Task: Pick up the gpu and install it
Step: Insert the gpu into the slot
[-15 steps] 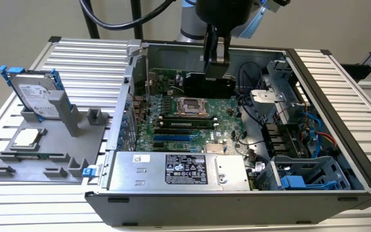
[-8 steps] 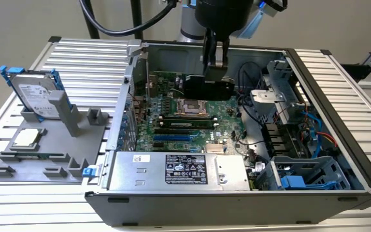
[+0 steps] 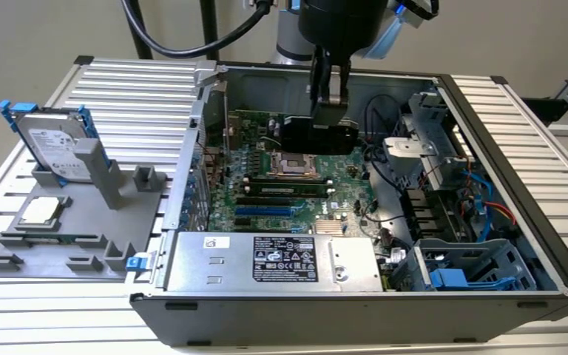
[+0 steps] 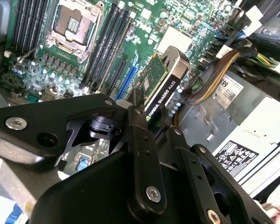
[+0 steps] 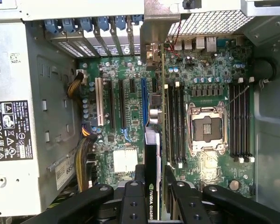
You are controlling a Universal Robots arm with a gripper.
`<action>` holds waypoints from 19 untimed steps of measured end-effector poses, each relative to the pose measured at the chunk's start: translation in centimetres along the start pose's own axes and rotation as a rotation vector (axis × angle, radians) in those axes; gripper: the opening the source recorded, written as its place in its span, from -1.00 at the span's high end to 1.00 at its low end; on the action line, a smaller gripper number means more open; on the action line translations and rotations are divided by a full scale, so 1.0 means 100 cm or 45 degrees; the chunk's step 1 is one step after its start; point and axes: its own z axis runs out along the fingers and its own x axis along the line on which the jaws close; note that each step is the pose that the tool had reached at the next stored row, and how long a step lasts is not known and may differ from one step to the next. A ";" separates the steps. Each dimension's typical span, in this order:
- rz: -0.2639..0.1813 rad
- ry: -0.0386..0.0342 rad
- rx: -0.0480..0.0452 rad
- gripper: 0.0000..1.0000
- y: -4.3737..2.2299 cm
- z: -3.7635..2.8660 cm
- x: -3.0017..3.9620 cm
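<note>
Inside the open computer case [image 3: 501, 148], my gripper [image 3: 328, 102] is shut on the gpu [image 3: 319, 137], a card with a black cooler block and a green board. It holds the card on edge above the green motherboard [image 3: 264, 200]. In the first wrist view the gpu [image 5: 154, 154] runs edge-on beside the blue expansion slot [image 5: 143, 107], between my fingers [image 5: 133, 196], with its silver bracket [image 5: 151, 51] toward the case's slot openings. In the second wrist view the gpu [image 4: 165, 81] hangs tilted over the board near the blue slot [image 4: 130, 77], a finger [image 4: 142, 149] clamped on it.
Beside the case, at the exterior view's left, a grey fixture [image 3: 116, 214] holds a silver hard drive with blue rails [image 3: 52, 148] and a processor chip [image 3: 42, 211]. The power supply [image 3: 274, 259] fills the case's near side. Cables [image 3: 481, 200] and drive cages crowd its right side.
</note>
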 end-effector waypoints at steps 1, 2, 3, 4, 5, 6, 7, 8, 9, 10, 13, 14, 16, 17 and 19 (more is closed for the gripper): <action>0.000 0.0001 0.000 1.00 0.0000 0.0000 0.0000; 0.000 -0.0002 0.000 1.00 0.0000 0.0001 0.0000; 0.000 -0.0002 0.000 1.00 0.0000 0.0001 0.0001; 0.000 -0.0002 0.000 1.00 0.0000 0.0001 0.0001; 0.000 0.0003 0.000 1.00 0.0000 0.0000 0.0000; 0.000 0.0004 0.000 1.00 0.0000 0.0000 0.0000; 0.000 0.0005 0.000 1.00 0.0000 0.0001 0.0000; 0.000 0.0004 0.000 1.00 0.0000 0.0002 0.0000; 0.000 0.0005 0.000 1.00 0.0000 0.0004 0.0000; 0.000 0.0002 0.000 1.00 0.0000 0.0008 0.0000; 0.000 0.0004 0.000 1.00 0.0000 0.0023 0.0001; 0.000 0.0004 0.000 1.00 0.0000 0.0031 0.0001; 0.000 0.0005 0.000 1.00 0.0001 0.0042 0.0001; 0.000 0.0004 0.000 1.00 0.0000 0.0049 0.0001; 0.000 0.0003 0.000 1.00 0.0001 0.0061 0.0001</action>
